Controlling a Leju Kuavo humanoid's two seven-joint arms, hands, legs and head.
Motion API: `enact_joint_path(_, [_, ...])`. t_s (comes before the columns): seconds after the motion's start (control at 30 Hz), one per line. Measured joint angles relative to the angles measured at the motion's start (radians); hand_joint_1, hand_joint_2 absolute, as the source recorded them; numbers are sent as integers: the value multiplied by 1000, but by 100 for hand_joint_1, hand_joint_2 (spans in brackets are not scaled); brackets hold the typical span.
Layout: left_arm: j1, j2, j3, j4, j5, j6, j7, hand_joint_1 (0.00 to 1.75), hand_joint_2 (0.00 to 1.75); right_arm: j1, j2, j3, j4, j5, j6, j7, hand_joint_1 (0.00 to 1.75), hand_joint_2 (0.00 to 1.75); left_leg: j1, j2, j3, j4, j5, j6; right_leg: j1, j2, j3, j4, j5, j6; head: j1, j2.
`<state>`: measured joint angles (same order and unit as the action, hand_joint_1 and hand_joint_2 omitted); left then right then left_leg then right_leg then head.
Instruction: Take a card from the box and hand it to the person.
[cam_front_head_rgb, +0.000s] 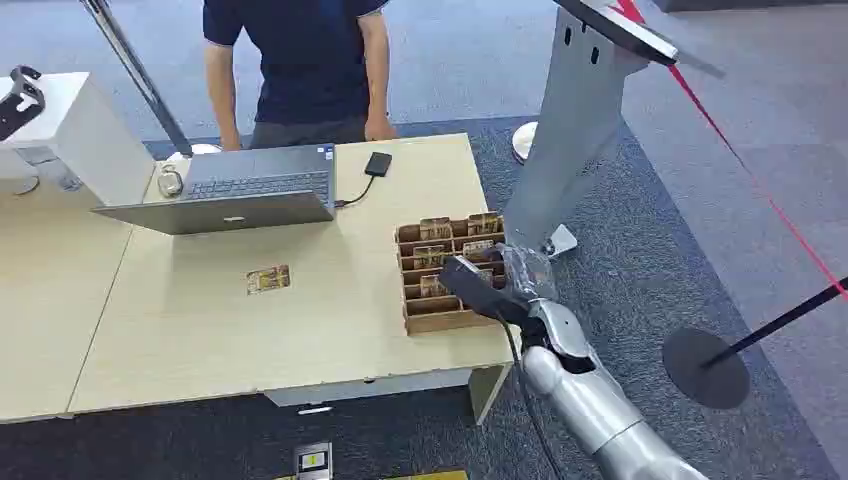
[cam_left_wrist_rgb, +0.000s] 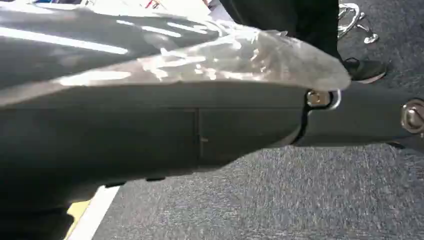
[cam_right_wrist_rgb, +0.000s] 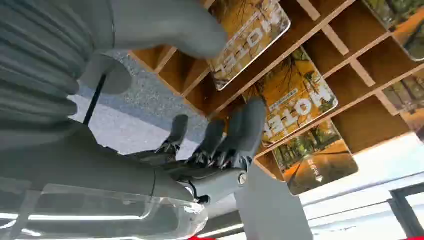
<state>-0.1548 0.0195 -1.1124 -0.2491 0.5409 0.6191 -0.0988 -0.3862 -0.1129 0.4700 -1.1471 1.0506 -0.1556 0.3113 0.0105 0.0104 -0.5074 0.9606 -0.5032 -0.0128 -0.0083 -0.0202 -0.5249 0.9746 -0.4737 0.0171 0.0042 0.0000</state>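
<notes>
I have the right hand (cam_front_head_rgb: 490, 285) over the near right part of the card box (cam_front_head_rgb: 440, 322), which sits at the right end of the counter (cam_front_head_rgb: 200, 340). In the right wrist view its fingers (cam_right_wrist_rgb: 240, 135) are spread and half-curled with nothing between them, their tips just beside the wooden dividers, and the thumb (cam_right_wrist_rgb: 165, 25) reaches toward another compartment. I can't tell whether any fingertip actually touches a card.

The cards stand on edge in the box's compartments, leaning back slightly, long axis running across the box from left to right. From the wrist camera I read an autumn-coloured motel card (cam_right_wrist_rgb: 295, 97) nearest the fingers, a second one (cam_right_wrist_rgb: 250, 35) by the thumb, and a darker street-scene card (cam_right_wrist_rgb: 315, 155) in a third slot.

One loose card (cam_front_head_rgb: 268, 279) lies flat on the counter well left of the box, its long axis roughly parallel to the counter's near edge.

A person (cam_front_head_rgb: 300, 60) stands behind the counter, beyond an open laptop (cam_front_head_rgb: 240, 195); a small black device (cam_front_head_rgb: 377, 164) lies just right of the laptop.

I can't tell how the left hand's fingers stand.
</notes>
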Motion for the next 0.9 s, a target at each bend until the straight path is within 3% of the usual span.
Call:
enact_joint_path(0.27, [-2,0,1,0,6,-1,0,0,0,0,11,5,0,6,11,-5,124,175,0,0,0,0,0,0,0,0,0,0,0,0,0,0])
enact_joint_path(0.9, [-3,0,1,0,-3,-9,2,0,0,-1,21,11,-1,10,27,-4,115,175,0,0,0,0,0,0,0,0,0,0,0,0,0,0])
